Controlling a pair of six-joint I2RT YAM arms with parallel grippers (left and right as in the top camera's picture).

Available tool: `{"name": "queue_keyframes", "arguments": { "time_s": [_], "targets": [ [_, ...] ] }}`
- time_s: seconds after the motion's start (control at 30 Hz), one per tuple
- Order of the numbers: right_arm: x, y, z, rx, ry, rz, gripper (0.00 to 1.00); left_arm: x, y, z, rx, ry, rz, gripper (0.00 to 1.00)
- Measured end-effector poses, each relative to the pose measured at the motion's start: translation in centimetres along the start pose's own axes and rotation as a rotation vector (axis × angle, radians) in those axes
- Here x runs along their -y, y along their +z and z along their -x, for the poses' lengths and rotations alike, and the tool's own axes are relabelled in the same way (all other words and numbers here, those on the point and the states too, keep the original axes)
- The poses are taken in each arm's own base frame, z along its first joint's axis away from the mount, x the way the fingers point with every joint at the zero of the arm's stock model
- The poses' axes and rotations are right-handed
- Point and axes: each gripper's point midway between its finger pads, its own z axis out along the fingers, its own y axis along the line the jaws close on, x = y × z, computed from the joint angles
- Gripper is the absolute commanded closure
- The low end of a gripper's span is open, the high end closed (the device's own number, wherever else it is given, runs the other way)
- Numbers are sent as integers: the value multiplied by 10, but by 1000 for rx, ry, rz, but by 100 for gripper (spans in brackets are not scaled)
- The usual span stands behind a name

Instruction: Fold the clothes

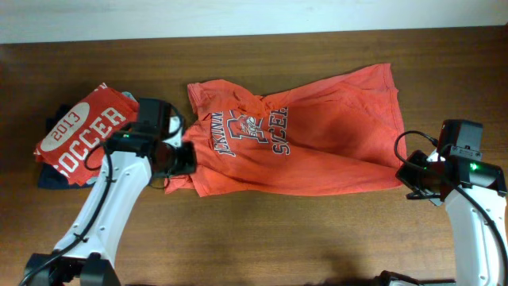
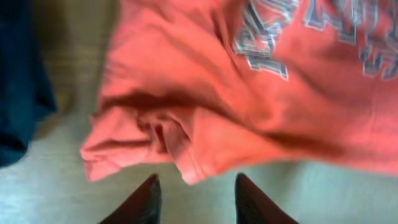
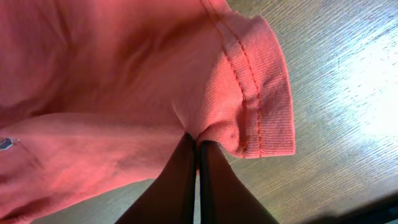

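Note:
The orange-red T-shirt (image 1: 317, 139) lies crumpled across the middle of the table, with its navy-and-white chest print (image 1: 250, 131) facing up. My left gripper (image 1: 181, 159) is open at the shirt's lower left corner. In the left wrist view its fingertips (image 2: 196, 183) sit just short of a bunched sleeve edge (image 2: 143, 140) and do not hold it. My right gripper (image 1: 410, 179) is at the shirt's lower right corner. In the right wrist view its fingers (image 3: 197, 144) are shut on the fabric beside the stitched hem (image 3: 255, 93).
A red shirt printed "2013 SOCCER" (image 1: 83, 131) lies at the left on a folded navy garment (image 1: 49, 179), close to my left arm. The navy cloth also shows in the left wrist view (image 2: 18, 81). Bare wooden table (image 1: 302, 238) lies in front of the shirt.

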Motion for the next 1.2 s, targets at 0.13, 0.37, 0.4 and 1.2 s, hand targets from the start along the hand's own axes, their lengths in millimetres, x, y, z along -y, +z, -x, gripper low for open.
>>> {"name": "queue_keyframes", "arguments": {
  "time_s": [0.13,0.37,0.4,1.2],
  "targets": [
    [0,0,0,0,0,0,96,16,3,-26,-94,58,-16,48],
    [0,0,0,1,0,1,96,6,41,-62,-144,-94,-15,45],
    [0,0,0,-1,0,0,96,4,46,-65,-143,-103,-17,45],
    [-1,0,-1,-5,0,7,96,1,92,-47,-84,-88,-35,69]
  ]
}}
